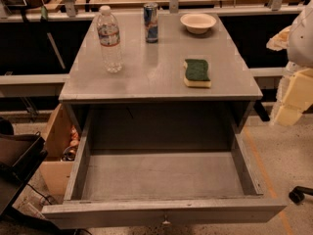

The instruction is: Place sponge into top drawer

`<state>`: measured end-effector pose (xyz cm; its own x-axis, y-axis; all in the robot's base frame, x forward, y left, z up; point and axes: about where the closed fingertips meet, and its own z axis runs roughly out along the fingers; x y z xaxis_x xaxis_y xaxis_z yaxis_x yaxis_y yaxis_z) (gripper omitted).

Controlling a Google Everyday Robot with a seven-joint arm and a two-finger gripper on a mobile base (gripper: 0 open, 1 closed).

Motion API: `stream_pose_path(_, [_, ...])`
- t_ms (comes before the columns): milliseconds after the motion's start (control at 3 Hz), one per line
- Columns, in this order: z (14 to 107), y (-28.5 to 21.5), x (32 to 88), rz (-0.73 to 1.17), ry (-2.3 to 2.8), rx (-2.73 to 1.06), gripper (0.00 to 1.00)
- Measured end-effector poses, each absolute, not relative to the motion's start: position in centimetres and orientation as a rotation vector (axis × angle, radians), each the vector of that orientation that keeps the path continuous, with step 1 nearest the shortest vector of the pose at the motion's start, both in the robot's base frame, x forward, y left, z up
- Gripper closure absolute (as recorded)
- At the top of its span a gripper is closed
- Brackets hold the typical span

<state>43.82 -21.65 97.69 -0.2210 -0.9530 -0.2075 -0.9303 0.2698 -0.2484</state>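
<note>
The sponge (pixel 197 73) lies flat on the right side of the grey table top, dark green face up on pale yellow foam. The top drawer (pixel 164 212) is pulled wide open below the table's front edge and its inside shows nothing in it; a small knob sits at the middle of its front panel. My gripper (pixel 292 98) is at the right edge of the view, beside the table and right of the sponge, with pale yellow foam fingers (pixel 298 89) hanging down. It touches nothing.
A clear water bottle (pixel 109 39) stands at the table's left. A blue drink can (pixel 151 22) and a white bowl (pixel 198 23) stand at the back. A light brown cardboard box sits on the floor at left. A chair wheel (pixel 298 195) is at lower right.
</note>
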Motion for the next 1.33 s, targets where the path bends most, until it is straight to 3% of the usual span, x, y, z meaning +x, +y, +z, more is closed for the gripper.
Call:
stream_pose_path(667, [97.1, -22.0, 46.4, -0.052, 2.261, -1.522, 0.00])
stream_pose_path(1333, [93.9, -22.5, 58.4, 0.196, 2.302, -0.832, 0.00])
